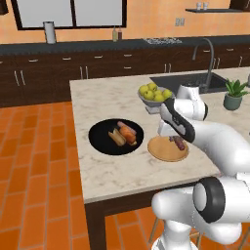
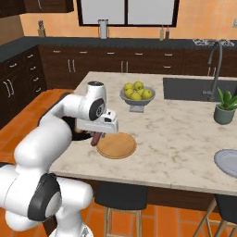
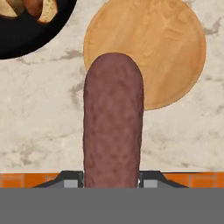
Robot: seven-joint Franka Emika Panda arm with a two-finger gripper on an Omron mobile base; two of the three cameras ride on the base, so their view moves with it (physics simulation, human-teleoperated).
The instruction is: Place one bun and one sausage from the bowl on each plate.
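My gripper is shut on a reddish-brown sausage, which hangs just above the near edge of the tan wooden plate. The left base view shows the sausage over the plate under my hand. The black bowl lies left of that plate; a tan bun and other pieces rest in it. In the right base view the sausage points down at the plate's left rim. The pale grey plate sits at the counter's far right.
A grey footed bowl of yellow-green fruit stands behind the tan plate. The sink with its faucet and a potted plant are beyond. The counter's front edge runs close under my hand.
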